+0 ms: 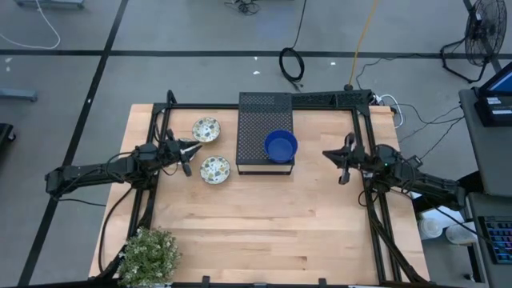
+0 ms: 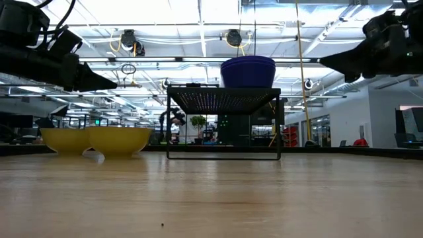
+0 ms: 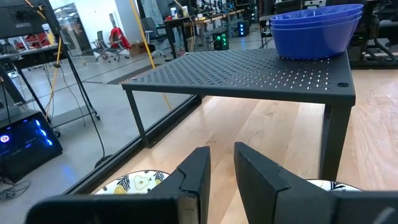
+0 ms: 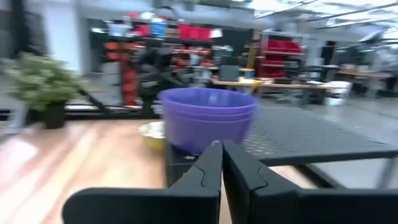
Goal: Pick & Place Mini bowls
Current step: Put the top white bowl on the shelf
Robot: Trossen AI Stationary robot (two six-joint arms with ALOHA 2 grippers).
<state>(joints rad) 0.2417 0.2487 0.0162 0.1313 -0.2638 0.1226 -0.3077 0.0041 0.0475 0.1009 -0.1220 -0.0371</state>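
Observation:
A stack of glossy blue mini bowls [image 1: 281, 146] [image 2: 248, 71] [image 3: 314, 28] [image 4: 208, 121] stands on the top of a black perforated stand [image 1: 256, 120]. Three cream floral mini bowls rest on the table to the stand's left, one farther [image 1: 206, 129], one nearer and one partly hidden under my left gripper. My left gripper [image 1: 194, 149] [image 3: 222, 152] hovers between the first two, pointing at the stand, fingers a narrow gap apart and holding nothing. My right gripper [image 1: 330, 154] [image 4: 222, 149] hovers right of the stand, shut and empty, facing the blue stack.
A potted plant [image 1: 150, 254] sits at the table's near left corner. Black frame rails [image 1: 364, 120] run along the table's left, right and far sides. Bare wood [image 1: 264, 232] stretches across the near half of the table.

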